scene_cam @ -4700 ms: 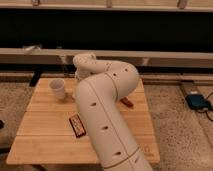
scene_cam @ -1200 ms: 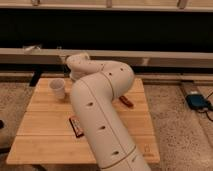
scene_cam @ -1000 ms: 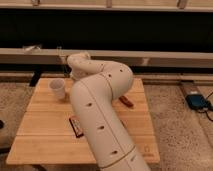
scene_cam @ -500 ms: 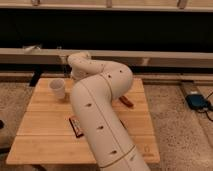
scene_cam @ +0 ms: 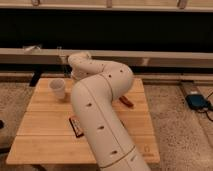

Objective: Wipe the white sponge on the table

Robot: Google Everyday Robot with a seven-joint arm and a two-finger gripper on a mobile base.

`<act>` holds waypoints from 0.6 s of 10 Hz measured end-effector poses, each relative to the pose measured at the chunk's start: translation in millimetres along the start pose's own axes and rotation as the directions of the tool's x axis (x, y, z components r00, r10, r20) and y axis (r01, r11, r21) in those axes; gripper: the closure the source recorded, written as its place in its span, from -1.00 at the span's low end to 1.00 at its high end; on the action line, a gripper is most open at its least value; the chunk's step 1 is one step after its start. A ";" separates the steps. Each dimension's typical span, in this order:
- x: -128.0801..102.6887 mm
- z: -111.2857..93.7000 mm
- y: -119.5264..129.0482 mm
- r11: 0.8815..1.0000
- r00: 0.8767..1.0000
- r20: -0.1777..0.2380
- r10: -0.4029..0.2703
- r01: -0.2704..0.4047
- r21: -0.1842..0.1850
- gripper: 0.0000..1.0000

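One white arm (scene_cam: 100, 115), rising from the near edge of the surface (scene_cam: 45, 135), bending at an elbow over the far side and reaching back to the left

One claw, at the arm's far-left end over the far part of the surface; hidden behind the wrist housing, clenched; whether it grips anything cannot be told

One white sponge: not to be made out; the arm covers the surface under and around the claw

One translucent white cup (scene_cam: 57, 88), upright, just left of the claw and a little nearer the camera, apart from the arm

One small red object (scene_cam: 126, 101), lying flat to the right of the claw, on the near side of the elbow, close beside the arm

One dark flat packet (scene_cam: 76, 126), lying well on the near side of the claw, its right end tucked against the arm

One blue device (scene_cam: 198, 101) with a cable, on the floor far to the right of the claw, off the surface
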 end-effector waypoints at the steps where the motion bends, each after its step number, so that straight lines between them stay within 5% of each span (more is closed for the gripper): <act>1: 11.4 -6.9 -11.8 1.000 1.000 0.001 0.017 -0.017 0.017 1.00; 6: 85.8 -47.5 -55.0 0.992 0.994 0.016 0.111 -0.112 0.049 1.00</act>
